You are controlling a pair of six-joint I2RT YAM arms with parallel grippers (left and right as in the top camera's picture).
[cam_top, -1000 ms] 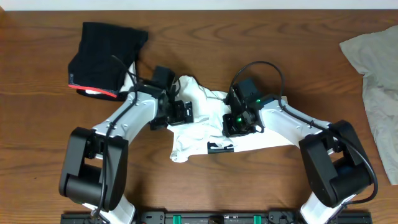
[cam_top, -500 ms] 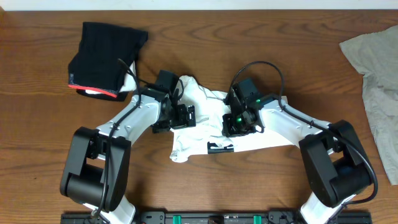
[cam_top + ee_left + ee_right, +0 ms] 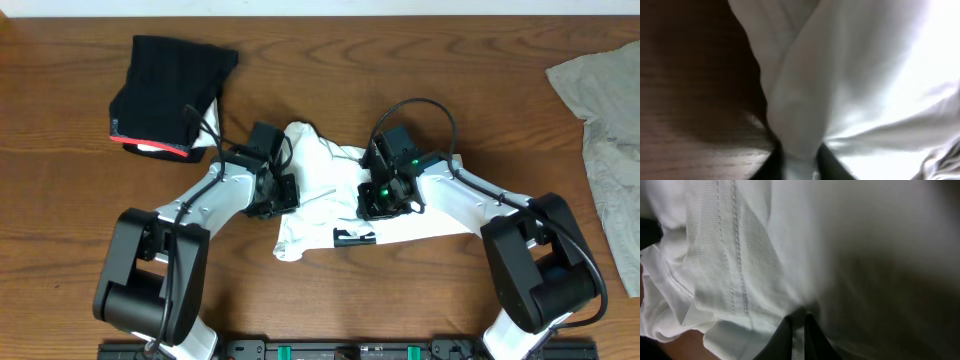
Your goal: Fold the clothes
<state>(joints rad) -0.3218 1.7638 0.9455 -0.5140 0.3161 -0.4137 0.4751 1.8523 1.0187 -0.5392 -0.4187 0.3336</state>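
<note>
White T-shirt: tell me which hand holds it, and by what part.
Both hands. The left hand pinches a bunched fold at the left edge of the white T-shirt; the right hand is closed on fabric beside a stitched hem.

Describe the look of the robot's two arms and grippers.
The left arm and right arm have white links between bulky black joints, with thin black cables looping alongside. The left gripper and right gripper are black; green lights glow on the right one.

Sharp, evenly lit from overhead; blurred up close, glare on white cloth (image 3: 900, 65) right of fingers (image 3: 837, 165), shadow left.
</note>
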